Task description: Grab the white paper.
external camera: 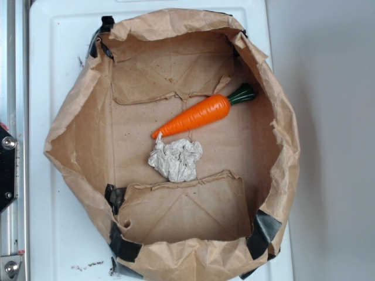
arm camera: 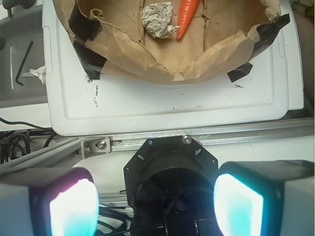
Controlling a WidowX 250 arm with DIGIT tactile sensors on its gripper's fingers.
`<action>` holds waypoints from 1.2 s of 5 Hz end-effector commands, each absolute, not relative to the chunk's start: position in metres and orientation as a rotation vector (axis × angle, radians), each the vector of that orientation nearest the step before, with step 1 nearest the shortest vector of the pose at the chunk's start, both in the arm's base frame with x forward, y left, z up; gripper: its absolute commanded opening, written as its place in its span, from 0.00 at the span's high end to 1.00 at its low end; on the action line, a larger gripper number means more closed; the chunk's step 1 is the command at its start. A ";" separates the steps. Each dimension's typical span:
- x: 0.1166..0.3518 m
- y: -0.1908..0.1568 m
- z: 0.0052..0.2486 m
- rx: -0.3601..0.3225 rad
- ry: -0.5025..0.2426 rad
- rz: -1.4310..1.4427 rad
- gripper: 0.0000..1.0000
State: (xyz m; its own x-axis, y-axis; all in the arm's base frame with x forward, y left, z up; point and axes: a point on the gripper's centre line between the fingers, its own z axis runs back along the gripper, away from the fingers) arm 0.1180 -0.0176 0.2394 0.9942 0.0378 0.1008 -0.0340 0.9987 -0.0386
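Note:
The white paper (external camera: pixel 176 158) is a crumpled off-white ball lying on the floor of the opened brown paper bag (external camera: pixel 76 117), just below the tip of the orange toy carrot (external camera: pixel 196 115). In the wrist view the white paper (arm camera: pixel 158 19) shows at the top, beside the carrot (arm camera: pixel 187 16). My gripper (arm camera: pixel 156 206) is far back from the bag, over the robot's black base. Its two glowing pads (arm camera: pixel 74 209) stand wide apart with nothing between them. The gripper does not show in the exterior view.
The bag sits on a white board (arm camera: pixel 162 105), held by black tape (external camera: pixel 263 231) at its corners. An aluminium rail (arm camera: pixel 206 135) runs along the board's near edge. A black hex key (arm camera: pixel 23 63) and a paper scrap lie left of the board.

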 end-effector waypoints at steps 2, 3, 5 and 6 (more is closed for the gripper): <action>0.155 -0.038 0.240 -0.052 -0.142 0.139 0.00; 0.190 -0.044 0.233 -0.064 -0.189 0.243 0.00; 0.248 -0.015 0.204 -0.226 -0.273 0.653 0.00; 0.267 0.000 0.182 -0.205 -0.241 0.738 0.00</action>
